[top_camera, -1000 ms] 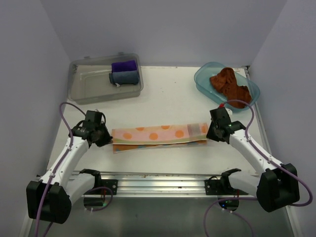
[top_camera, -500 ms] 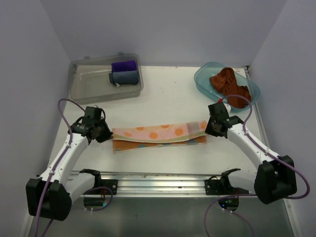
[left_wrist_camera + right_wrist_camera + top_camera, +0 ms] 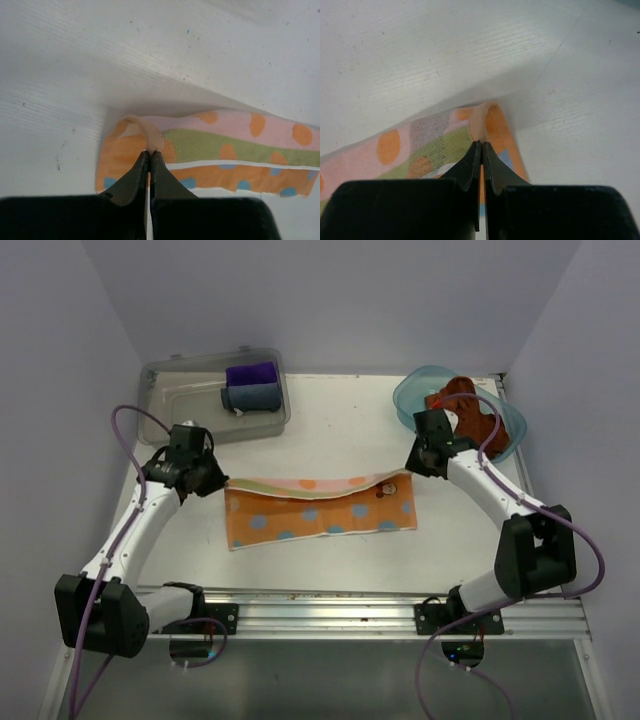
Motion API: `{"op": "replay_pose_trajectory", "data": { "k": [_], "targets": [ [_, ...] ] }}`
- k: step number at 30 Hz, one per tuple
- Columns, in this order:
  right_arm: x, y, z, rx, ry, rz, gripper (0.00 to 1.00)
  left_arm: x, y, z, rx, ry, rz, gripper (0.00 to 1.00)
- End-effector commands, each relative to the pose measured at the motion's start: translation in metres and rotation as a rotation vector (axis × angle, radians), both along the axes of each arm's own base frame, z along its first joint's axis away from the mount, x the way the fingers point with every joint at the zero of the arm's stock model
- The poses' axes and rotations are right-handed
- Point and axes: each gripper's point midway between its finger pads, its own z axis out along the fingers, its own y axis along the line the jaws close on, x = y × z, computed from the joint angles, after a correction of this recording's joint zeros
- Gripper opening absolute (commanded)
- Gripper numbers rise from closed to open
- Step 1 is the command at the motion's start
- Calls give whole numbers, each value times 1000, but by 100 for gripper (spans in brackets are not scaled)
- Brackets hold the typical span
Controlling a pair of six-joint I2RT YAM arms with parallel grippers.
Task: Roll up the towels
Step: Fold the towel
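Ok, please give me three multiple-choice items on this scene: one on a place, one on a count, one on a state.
1. The left end effector is: A open; B shut on nothing; C shut on the patterned towel.
2. How many cloths lie in the clear box? A one; B two; C four.
3. Where is the brown towel? A in the clear box; B in the blue tub; C under the patterned towel.
Answers: C, it pinches the towel's edge; B, a purple cloth and a grey-blue cloth; B, it lies in the tub.
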Motion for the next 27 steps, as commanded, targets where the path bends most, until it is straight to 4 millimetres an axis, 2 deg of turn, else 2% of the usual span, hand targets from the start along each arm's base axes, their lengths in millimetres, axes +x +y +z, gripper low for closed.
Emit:
{"op": "replay_pose_trajectory", "data": {
  "k": [1,2,3,4,6,9,14,27],
  "targets": [
    [-16,-8,-3,-20,-1,13,0,-11,6,3,15,-26,-3,0],
    [-23,-10,-1,-17,-6,13,0,-22,6,-9,14,11,-4,0],
    [-38,-14,-15,-26,32,15,0,-27,6,-13,9,19,-5,0],
    [-46,-15,-18,-27,42,18,0,-33,4,-14,-6,15,-8,0],
    [-65,-21,-24,-30,58,17,0,-48,5,-27,-9,55,-2,0],
    [-83,-28,-27,-38,55,6,0,-61,4,-37,-26,77,3,0],
    [-93,-30,-39,-40,86,3,0,-71,4,-57,-39,120,21,0],
    [-97,-28,-55,-30,112,3,0,-85,-2,-72,-86,155,48,0]
  ]
}}
